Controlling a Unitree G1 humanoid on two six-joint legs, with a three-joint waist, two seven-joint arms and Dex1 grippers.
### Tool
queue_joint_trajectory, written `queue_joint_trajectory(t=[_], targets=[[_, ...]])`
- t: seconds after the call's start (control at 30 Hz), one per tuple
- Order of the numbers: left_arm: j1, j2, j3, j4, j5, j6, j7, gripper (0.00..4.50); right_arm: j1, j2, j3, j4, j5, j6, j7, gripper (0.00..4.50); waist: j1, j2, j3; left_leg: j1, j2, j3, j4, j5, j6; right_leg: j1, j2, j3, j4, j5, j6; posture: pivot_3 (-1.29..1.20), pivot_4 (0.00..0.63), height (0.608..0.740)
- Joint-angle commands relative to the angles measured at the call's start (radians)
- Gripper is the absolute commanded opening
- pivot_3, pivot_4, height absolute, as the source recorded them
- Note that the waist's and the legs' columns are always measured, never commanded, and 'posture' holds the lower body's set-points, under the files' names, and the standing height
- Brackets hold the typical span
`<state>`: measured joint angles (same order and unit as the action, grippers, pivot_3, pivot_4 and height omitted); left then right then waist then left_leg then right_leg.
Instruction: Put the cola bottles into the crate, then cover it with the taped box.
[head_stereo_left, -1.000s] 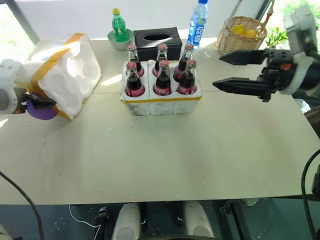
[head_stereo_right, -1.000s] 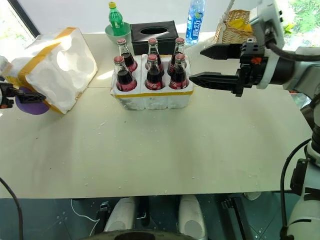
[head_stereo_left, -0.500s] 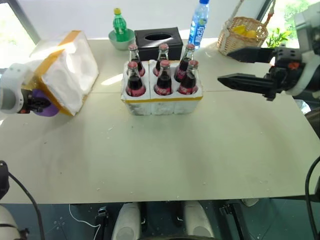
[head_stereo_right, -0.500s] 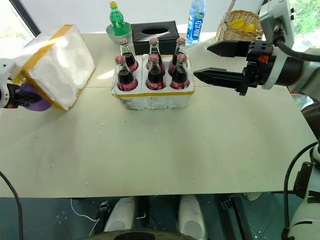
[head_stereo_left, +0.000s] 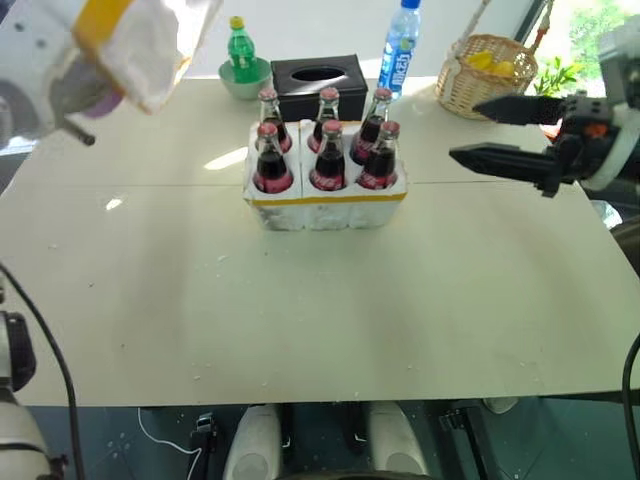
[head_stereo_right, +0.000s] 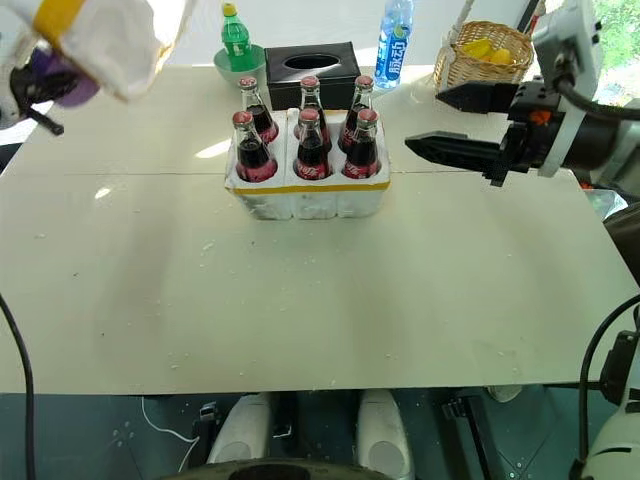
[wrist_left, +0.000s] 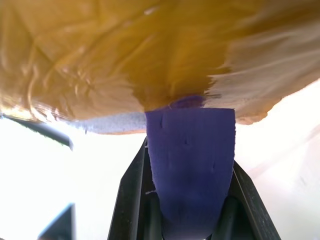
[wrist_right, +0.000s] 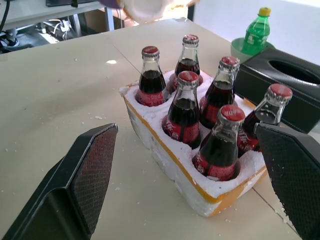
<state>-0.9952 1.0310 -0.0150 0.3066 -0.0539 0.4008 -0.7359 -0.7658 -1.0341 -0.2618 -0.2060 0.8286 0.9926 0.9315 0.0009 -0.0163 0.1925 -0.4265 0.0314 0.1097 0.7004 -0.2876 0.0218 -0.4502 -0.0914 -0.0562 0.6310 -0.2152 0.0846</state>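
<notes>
Several cola bottles (head_stereo_left: 328, 155) stand upright in the holes of the crate (head_stereo_left: 325, 208), a low white foam tray with a yellow band, at mid table. The taped box (head_stereo_left: 125, 35) hangs in the air at the far left, above the table. My left gripper (head_stereo_left: 85, 105) is shut on its purple handle (wrist_left: 190, 160), which sits squeezed between the black fingers (wrist_left: 131, 200). To the right of the crate my right gripper (head_stereo_left: 465, 130) hovers open and level, pointing at the bottles. The right wrist view has its two fingers (wrist_right: 85, 175) spread wide on either side of the crate (wrist_right: 165, 145).
Behind the crate are a green soda bottle (head_stereo_left: 236, 48) in a bowl, a black tissue box (head_stereo_left: 318, 82) and a blue-labelled water bottle (head_stereo_left: 398, 45). A wicker basket (head_stereo_left: 490, 68) sits at the back right. The table (head_stereo_left: 320, 310) is bare in front of the crate.
My left gripper has lifted the taped box off the table by its purple handle, up and a little right. The right gripper has drifted slightly to the right, still open.
</notes>
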Motion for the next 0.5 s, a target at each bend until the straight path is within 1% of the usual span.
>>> queue_joint_trajectory(t=[0.03,0.13,0.23,0.37,0.5], targets=[[-0.034,-0.02,-0.042,-0.029,0.097,-0.185,0.028,0.26,0.007,-0.015,-0.055,-0.002,0.018,-0.001,-0.006,4.5,0.004,0.0,0.0,0.0,0.0,0.0,0.0,0.0,0.0,0.0,0.0,0.0,0.0,0.0,0.0,0.0,0.15,0.74],[-0.071,-0.086,-0.123,-0.046,0.182,-0.282,0.03,0.26,0.055,-0.021,-0.092,-0.022,0.038,0.019,-0.012,4.5,0.014,0.0,0.0,0.001,0.0,0.001,0.0,0.0,0.0,0.0,0.001,0.0,0.0,0.0,0.0,0.0,0.15,0.74],[-0.082,-0.113,-0.188,-0.04,0.296,-0.386,0.062,0.26,0.099,-0.021,-0.112,-0.05,0.029,0.017,-0.042,4.5,0.015,0.0,0.0,0.0,0.0,0.0,0.0,0.0,0.0,0.001,0.001,0.0,0.0,0.0,0.0,0.0,0.15,0.74],[-0.078,-0.167,-0.229,-0.017,0.392,-0.516,0.13,0.26,0.135,-0.006,-0.158,-0.074,0.066,0.046,-0.088,4.5,0.013,0.0,0.0,0.0,0.0,0.0,0.0,0.0,0.001,0.001,0.001,0.0,0.0,0.0,0.001,0.0,0.15,0.74],[-0.088,-0.165,-0.274,0.046,0.516,-0.676,0.204,0.26,0.168,0.002,-0.182,-0.097,0.09,0.06,-0.125,4.5,0.011,0.0,0.0,0.001,0.0,0.0,0.0,0.0,0.001,0.001,0.001,0.0,0.0,0.0,0.001,0.0,0.15,0.74]])
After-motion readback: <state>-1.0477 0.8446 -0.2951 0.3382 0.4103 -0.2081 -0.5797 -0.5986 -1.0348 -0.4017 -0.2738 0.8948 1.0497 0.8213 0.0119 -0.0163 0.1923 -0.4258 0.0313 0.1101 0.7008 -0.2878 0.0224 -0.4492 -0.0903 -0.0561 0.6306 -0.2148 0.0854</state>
